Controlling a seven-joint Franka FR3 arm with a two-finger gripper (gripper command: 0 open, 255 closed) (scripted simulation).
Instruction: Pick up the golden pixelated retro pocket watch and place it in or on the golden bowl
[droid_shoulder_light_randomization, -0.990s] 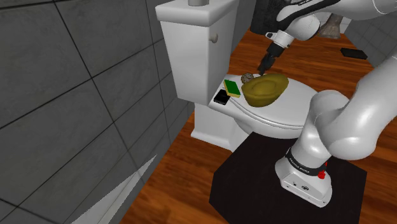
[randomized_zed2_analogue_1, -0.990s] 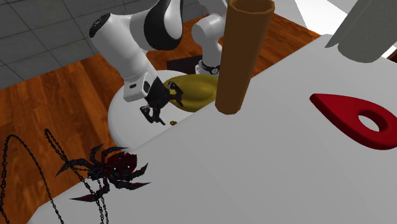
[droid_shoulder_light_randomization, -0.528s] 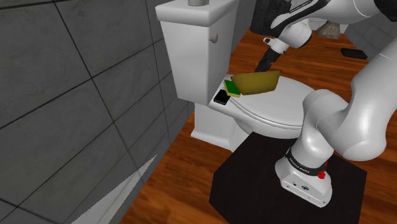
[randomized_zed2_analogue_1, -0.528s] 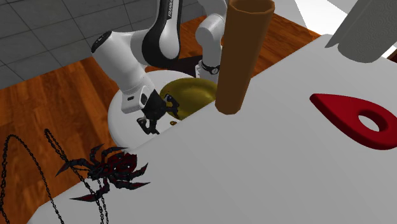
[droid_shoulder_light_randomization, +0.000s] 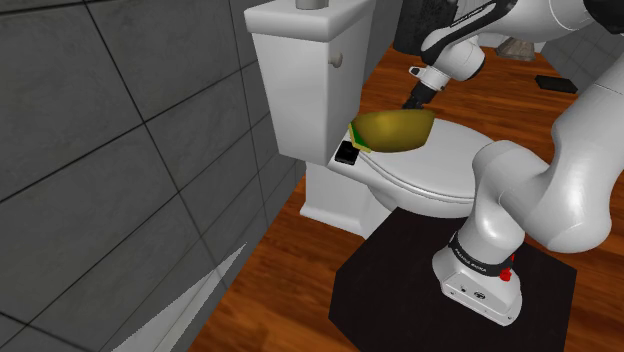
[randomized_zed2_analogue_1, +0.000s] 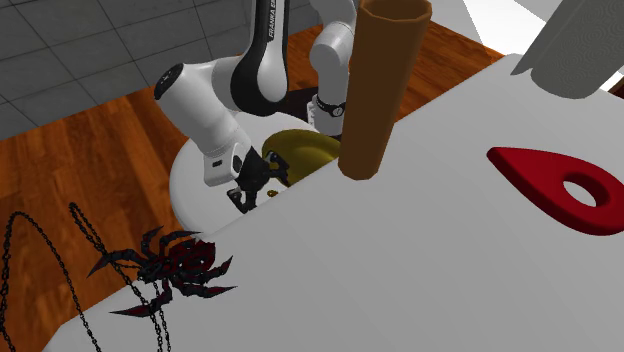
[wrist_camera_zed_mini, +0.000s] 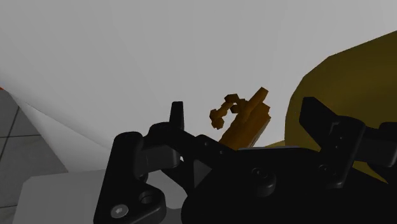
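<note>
Shoulder view, from its left: a grey tiled wall (droid_shoulder_light_randomization: 100, 150) gives way to a white toilet (droid_shoulder_light_randomization: 300, 70) with its lid shut. On the lid near the tank lie a small black block (droid_shoulder_light_randomization: 347, 153) and a flat green pad (droid_shoulder_light_randomization: 354, 134). Touching them is the golden rounded bowl (droid_shoulder_light_randomization: 393, 128), tipped up so that its curved underside faces this camera. Just past the bowl's far rim, the all-black two-finger gripper (droid_shoulder_light_randomization: 413, 98) points down at the lid. The white arm (droid_shoulder_light_randomization: 540, 200) arches back from it to the black box stand (droid_shoulder_light_randomization: 400, 270) on the wooden floor (droid_shoulder_light_randomization: 290, 260) at the lower right. In the second exterior view, from its left, black chains (randomized_zed2_analogue_1: 40, 260) and a black and red spider figure (randomized_zed2_analogue_1: 175, 262) lie on a broad white surface (randomized_zed2_analogue_1: 400, 270). Beyond that surface's edge the gripper (randomized_zed2_analogue_1: 248, 192) hangs low over the lid, just beside the bowl (randomized_zed2_analogue_1: 300, 150), whose dark hollow faces this camera. Further right, a tall brown cylinder (randomized_zed2_analogue_1: 380, 80) stands on the white surface, and a flat red teardrop-shaped piece with a hole (randomized_zed2_analogue_1: 545, 185) lies on it. In the wrist view the gripper (wrist_camera_zed_mini: 244, 105) has its jaws spread wide. The golden blocky pocket watch (wrist_camera_zed_mini: 247, 124), a small ring at its tip, lies on the white lid in the gap between the two fingers (wrist_camera_zed_mini: 177, 114) and appears to touch neither. The bowl (wrist_camera_zed_mini: 343, 76) rises close beside the watch, behind the other finger.
</note>
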